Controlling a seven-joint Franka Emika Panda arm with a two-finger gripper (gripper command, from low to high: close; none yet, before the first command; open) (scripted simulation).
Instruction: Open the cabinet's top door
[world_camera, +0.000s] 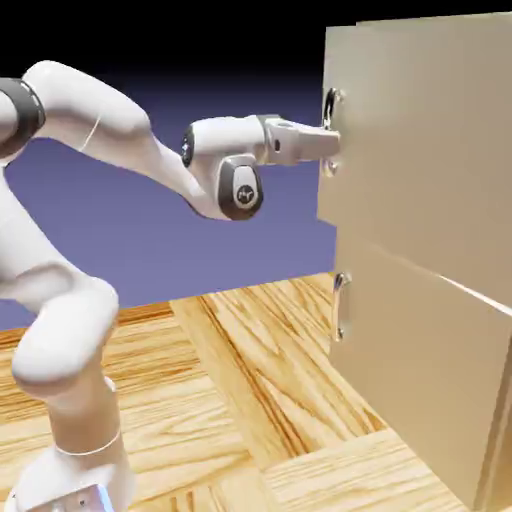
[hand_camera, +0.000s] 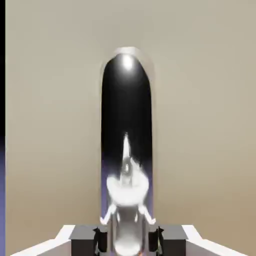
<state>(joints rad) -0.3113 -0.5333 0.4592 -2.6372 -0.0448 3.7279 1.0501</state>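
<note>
Violet backdrop; gripper (world_camera: 330, 146) clamps the top door (world_camera: 420, 140)'s upright handle (hand_camera: 126, 150).

Simulated test scene: wood-grain table (world_camera: 250, 340), plain blue-violet backdrop (world_camera: 200, 230), rendered surfaces.

The wooden table (world_camera: 250, 340) carries the beige cabinet (world_camera: 430, 260) along its right side and the robot's base (world_camera: 75, 470) at its near-left corner.

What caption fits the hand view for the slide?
Gripper shut on the top door's silver bar handle, door filling the frame.
</note>
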